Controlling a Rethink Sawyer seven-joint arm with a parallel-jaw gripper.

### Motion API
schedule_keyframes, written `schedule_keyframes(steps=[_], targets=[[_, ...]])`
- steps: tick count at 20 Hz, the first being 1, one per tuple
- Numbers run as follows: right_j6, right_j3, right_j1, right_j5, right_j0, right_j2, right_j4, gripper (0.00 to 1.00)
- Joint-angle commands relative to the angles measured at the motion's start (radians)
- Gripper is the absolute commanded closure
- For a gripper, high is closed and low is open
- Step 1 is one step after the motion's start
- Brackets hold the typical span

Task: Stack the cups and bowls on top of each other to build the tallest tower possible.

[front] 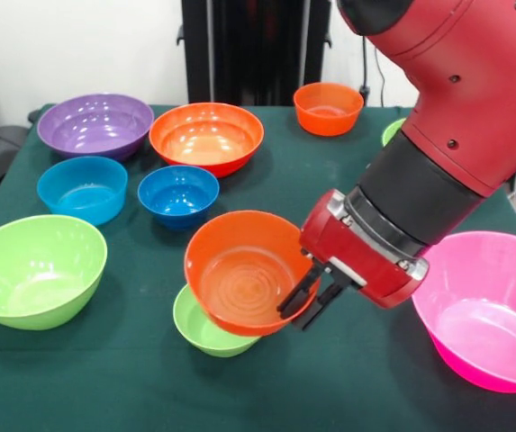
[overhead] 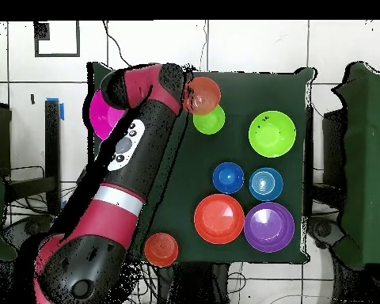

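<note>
My gripper [front: 310, 301] is shut on the right rim of a mid-sized orange bowl [front: 239, 274], which is tilted with its opening facing the front camera. The bowl sits just over a small lime green bowl [front: 205, 331] standing upright on the table; I cannot tell whether they touch. In the overhead view the held orange bowl [overhead: 203, 95] overlaps the small green bowl [overhead: 210, 120] near the far table edge. No pile of stacked bowls shows.
On the green tablecloth stand a large lime green bowl [front: 34, 270], two blue bowls [front: 82, 187] [front: 178, 193], a purple bowl [front: 95, 124], a large orange bowl [front: 206, 137], a small orange bowl [front: 328, 108] and a large pink bowl [front: 487, 306]. A green rim [front: 393, 130] shows behind my arm.
</note>
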Motion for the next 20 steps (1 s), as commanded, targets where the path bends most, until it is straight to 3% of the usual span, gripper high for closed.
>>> schedule_keyframes(steps=[1,13,20], targets=[[0.213,0.146,-0.024,-0.078,0.045,0.113,-0.012,1.0],[0.109,0.361,-0.11,-0.269,0.063,0.184,-0.046,1.0],[0.034,0.519,-0.206,-0.466,0.03,0.265,-0.098,1.0]])
